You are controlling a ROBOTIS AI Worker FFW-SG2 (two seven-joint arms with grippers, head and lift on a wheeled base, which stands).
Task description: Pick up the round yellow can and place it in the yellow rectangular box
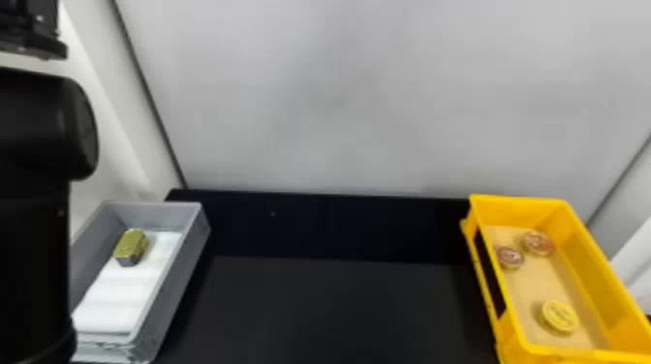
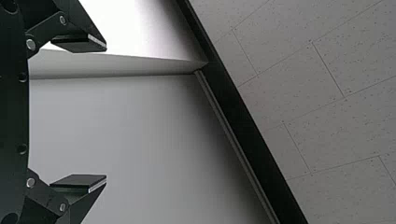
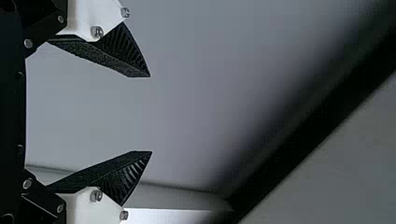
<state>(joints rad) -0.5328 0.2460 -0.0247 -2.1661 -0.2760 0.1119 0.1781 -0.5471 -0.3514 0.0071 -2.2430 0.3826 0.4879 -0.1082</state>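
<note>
Left arm (image 1: 34,227) stands upright at head view's left edge, jaws wide apart, empty. Right gripper (image 3: 151,114), right wrist view: jaws well spread, nothing held.

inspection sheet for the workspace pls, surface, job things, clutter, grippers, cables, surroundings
surface: matte black tabletop with a raised black back edge
job's things: round yellow can inside the yellow rectangular plastic box, toward its near end
clutter: two round reddish-brown cans toward that box's far end; grey plastic box at the left, holding a white liner and a small greenish-gold block
grippers: black left gripper open, fingers wide apart; black-and-white right gripper open; both empty
cables: nothing seen
surroundings: smooth grey wall panel behind the tabletop; speckled grey ceiling tiles in the left wrist view
</note>
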